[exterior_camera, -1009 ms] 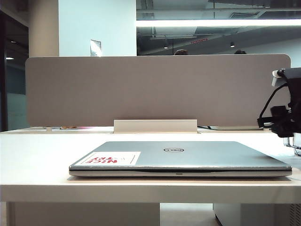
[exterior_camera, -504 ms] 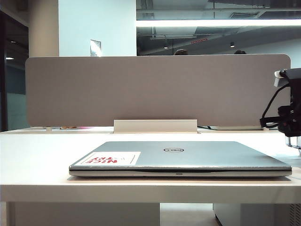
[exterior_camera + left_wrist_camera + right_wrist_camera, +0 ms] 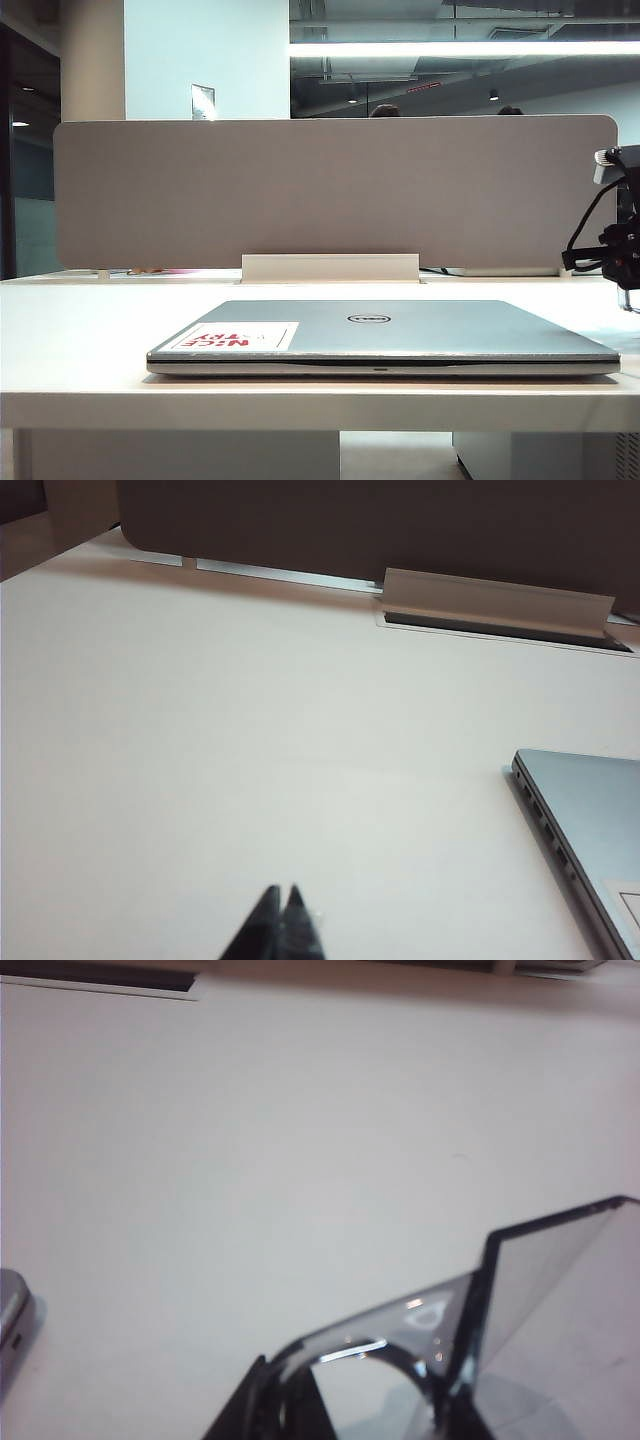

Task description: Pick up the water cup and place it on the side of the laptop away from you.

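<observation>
Fingers (image 3: pixel 300 1400) of the right gripper (image 3: pixel 370 1405) clamp the clear water cup (image 3: pixel 400 1360) on the white table (image 3: pixel 80 330) right of the closed laptop (image 3: pixel 400 335), the left gripper (image 3: pixel 282 920) pinched empty, before a grey divider panel (image 3: pixel 330 190).

White table (image 3: pixel 90 340) spreading across the foreground, pale and bare toward its left end. Grey divider panel (image 3: pixel 330 190) standing upright along the table's far edge, rounded at its corners, with a white raised cable flap (image 3: pixel 330 267) just in front of its foot at the middle and a dark slot beneath that flap in the left wrist view (image 3: pixel 495 602). Beyond the panel, a pale pillar (image 3: pixel 205 55) carrying a small dark sign (image 3: pixel 203 101), a long ceiling light strip (image 3: pixel 460 48) to the pillar's right, and two dark heads (image 3: pixel 385 111) just topping the panel's upper edge.
</observation>
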